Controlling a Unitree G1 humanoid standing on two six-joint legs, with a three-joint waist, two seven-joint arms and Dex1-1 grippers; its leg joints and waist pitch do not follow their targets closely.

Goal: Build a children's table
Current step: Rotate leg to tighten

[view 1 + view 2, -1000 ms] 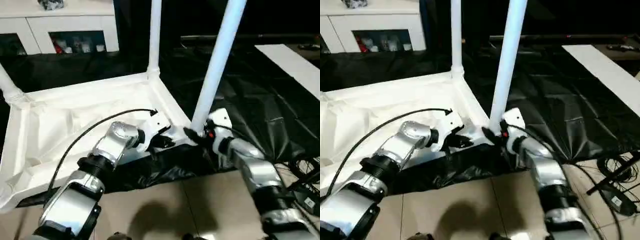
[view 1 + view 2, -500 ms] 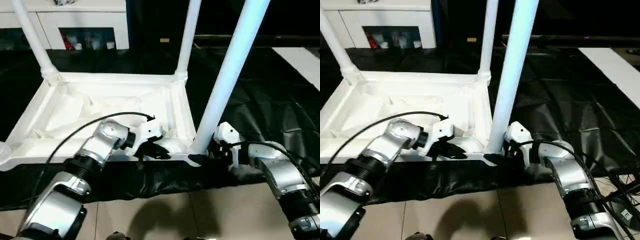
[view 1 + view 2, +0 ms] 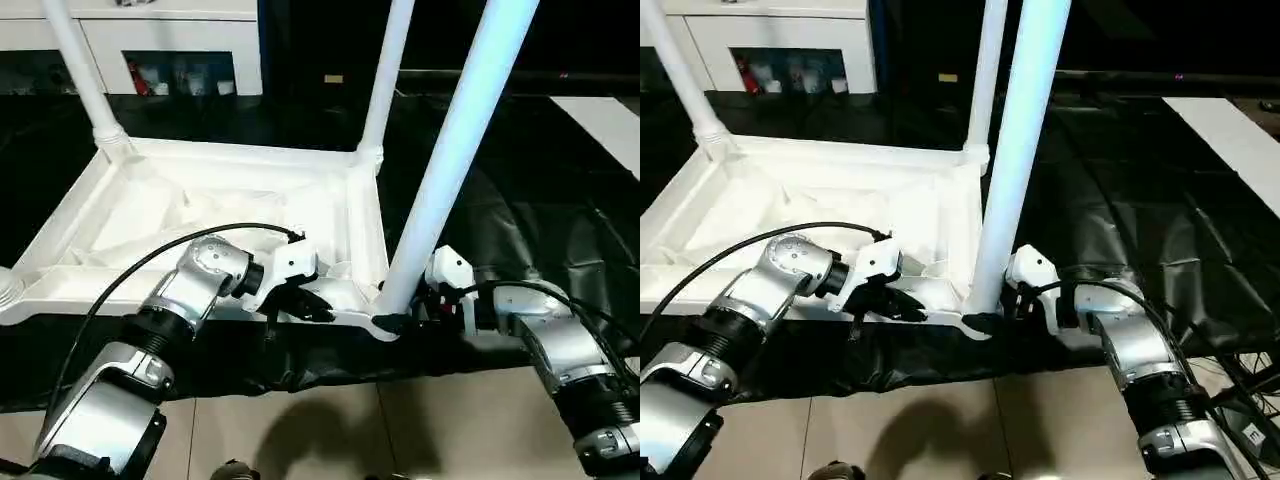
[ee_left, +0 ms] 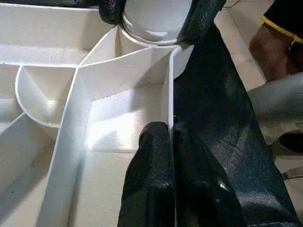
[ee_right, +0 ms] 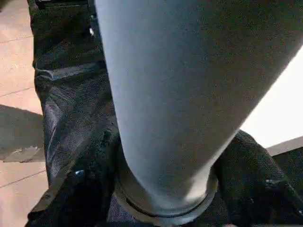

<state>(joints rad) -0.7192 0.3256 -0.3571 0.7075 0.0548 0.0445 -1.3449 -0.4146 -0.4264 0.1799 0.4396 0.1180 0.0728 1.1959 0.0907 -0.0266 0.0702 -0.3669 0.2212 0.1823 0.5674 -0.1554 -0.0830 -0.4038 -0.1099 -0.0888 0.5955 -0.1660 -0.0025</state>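
Since a second ago the table has turned, bringing a third leg more fully into sight. My left claw (image 4: 170, 156) pinches shut on the rim of the upturned white plastic children's table (image 3: 215, 215) on the black floor sheet (image 3: 540, 220); my right claw (image 3: 400, 318) straddles the near-corner white tube leg (image 3: 450, 160) at its socket. If it's only half seated, it could tilt.

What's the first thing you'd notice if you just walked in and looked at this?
A white table top lying upside down on a black sheet, with white legs pointing up from its corners. The nearest leg is the biggest thing in sight, and the right end effector has its black fingers around its base. The left end effector pinches the thin near rim of the table top right beside that corner.
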